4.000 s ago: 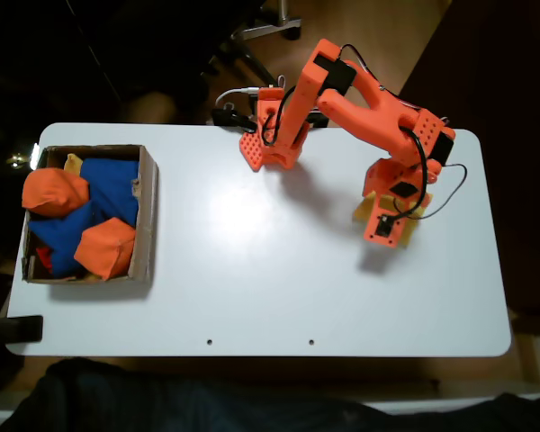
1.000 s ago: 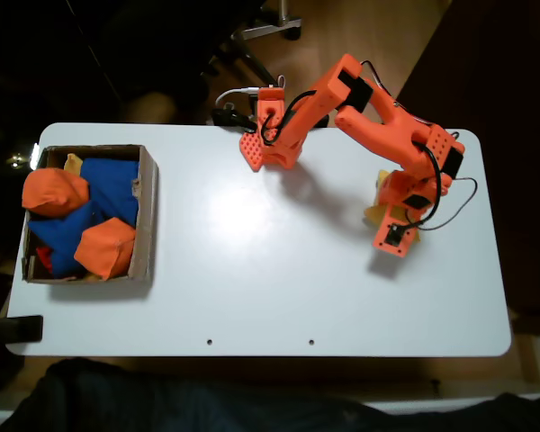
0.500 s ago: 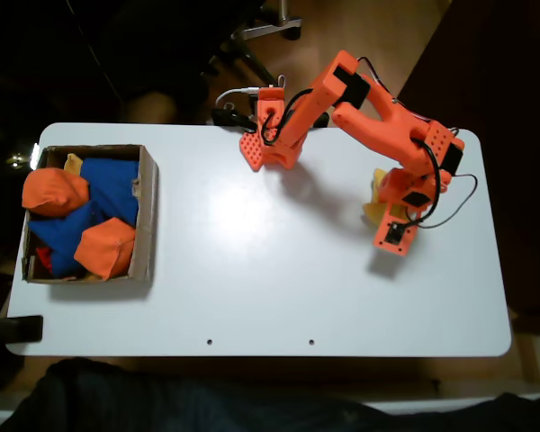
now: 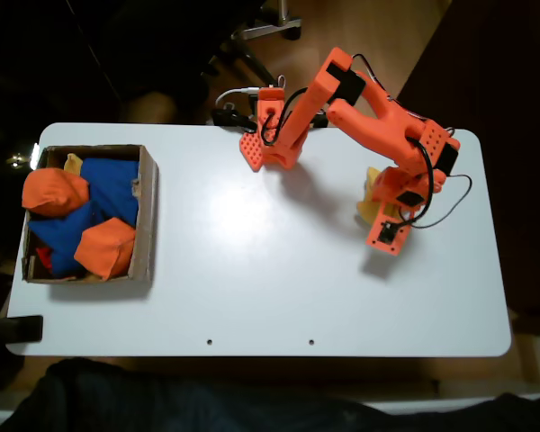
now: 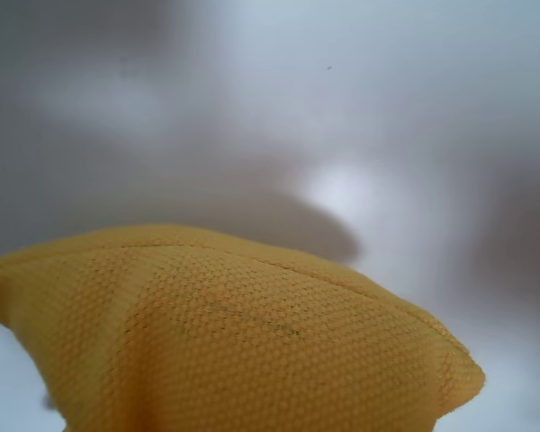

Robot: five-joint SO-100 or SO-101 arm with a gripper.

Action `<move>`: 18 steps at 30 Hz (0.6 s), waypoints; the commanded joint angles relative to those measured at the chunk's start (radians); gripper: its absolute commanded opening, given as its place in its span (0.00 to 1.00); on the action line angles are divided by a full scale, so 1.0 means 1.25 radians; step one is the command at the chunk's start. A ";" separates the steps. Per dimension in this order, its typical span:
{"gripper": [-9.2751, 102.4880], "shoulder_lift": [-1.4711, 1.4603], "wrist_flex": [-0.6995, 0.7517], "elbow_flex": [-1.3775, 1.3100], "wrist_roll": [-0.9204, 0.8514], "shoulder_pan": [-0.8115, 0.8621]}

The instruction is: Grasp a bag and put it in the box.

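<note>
One soft yellow fabric beanbag [image 4: 370,200] sits under the orange gripper [image 4: 379,214] at the right of the white table [image 4: 261,270] in the fixed view; whether the jaws are clamped on it I cannot tell. The shallow brown cardboard box [image 4: 147,216] at the left holds two orange beanbags [image 4: 103,247] and some blue beanbags [image 4: 108,187]. Around the table the room is dark.

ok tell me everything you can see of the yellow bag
The yellow bag is a soft mesh-weave fabric pillow with a seam along its upper edge and a pointed corner at right in the wrist view. It looks plump. In the fixed view only a yellow sliver shows beside the arm's end, over the right of the white table, far from the box.
</note>
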 commanded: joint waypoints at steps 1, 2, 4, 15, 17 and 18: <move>0.22 0.067 0.011 -0.004 -0.002 0.010; 0.22 0.077 0.010 -0.005 -0.002 0.011; 0.22 0.096 0.007 -0.006 0.000 0.015; 0.19 0.171 -0.001 -0.009 0.002 0.038; 0.18 0.183 -0.001 -0.009 0.002 0.045; 0.18 0.189 -0.001 -0.009 0.002 0.049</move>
